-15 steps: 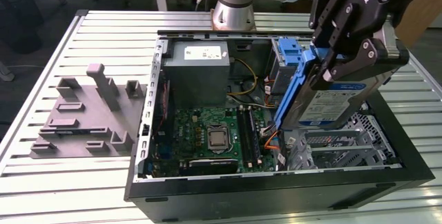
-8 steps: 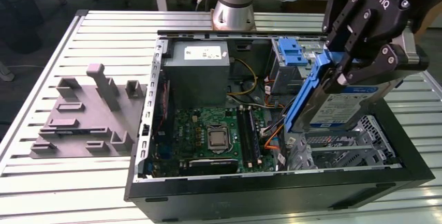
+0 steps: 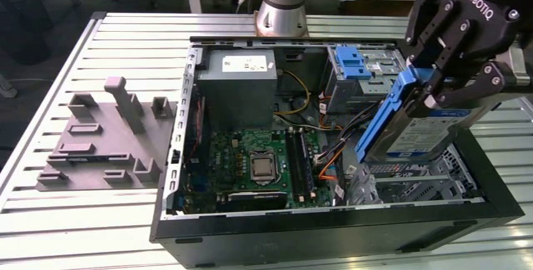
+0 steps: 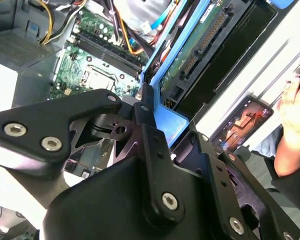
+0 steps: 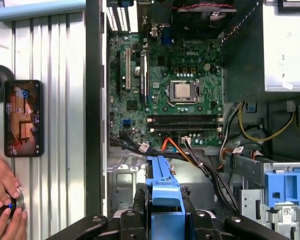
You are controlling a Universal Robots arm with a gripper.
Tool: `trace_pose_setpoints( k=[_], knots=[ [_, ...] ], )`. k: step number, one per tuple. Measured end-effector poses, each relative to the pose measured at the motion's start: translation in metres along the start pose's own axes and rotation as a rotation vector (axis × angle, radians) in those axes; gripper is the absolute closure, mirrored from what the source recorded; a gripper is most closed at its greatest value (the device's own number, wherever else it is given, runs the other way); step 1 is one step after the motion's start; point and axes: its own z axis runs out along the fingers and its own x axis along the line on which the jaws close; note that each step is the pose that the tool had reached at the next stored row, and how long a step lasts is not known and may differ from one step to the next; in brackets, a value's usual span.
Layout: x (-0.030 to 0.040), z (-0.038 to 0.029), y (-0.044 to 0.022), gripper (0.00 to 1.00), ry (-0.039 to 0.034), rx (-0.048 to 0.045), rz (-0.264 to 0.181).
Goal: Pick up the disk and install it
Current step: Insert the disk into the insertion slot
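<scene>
In the exterior view the jaws are closed on the disk (image 3: 420, 136), gripping the upper end of its blue carrier frame; the disk hangs tilted, its lower end dipping into the open computer case (image 3: 333, 223) at the exterior view's right, over the perforated metal bay (image 3: 416, 179); so the pick-up is done, while the seating, as far as I can judge, is not, for the drive is not lying flat in the bay. Close beside it runs a bundle of cables (image 3: 333, 151); further back stands the blue latch (image 3: 354, 64); the grey power supply (image 3: 241, 73) and the motherboard (image 3: 258, 161) are close together; a grey fixture (image 3: 104, 136) sits on the table (image 3: 50, 232).

In the second wrist view the blue frame is pinched between the black jaws; the disk's green underside and connector face the camera; a phone (image 4: 242, 122) and a person's hand (image 4: 295, 107) lie outside the case.

In the first wrist view the frame's end stands between the jaws, above the bay; the cables cross just beside it and look the likeliest obstruction; phone and hand rest on the table by the case wall.
</scene>
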Motion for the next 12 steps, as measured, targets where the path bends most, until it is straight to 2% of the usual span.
trace_pose_setpoints(
  k=[7, 12],
  knots=[
    [0.0049, 0.0027, -0.0134, 0.64, 0.0, 0.0, 0.0],
    [0.0074, 0.0052, -0.0196, 0.64, -0.0002, 0.0, 0.0]
  ],
)
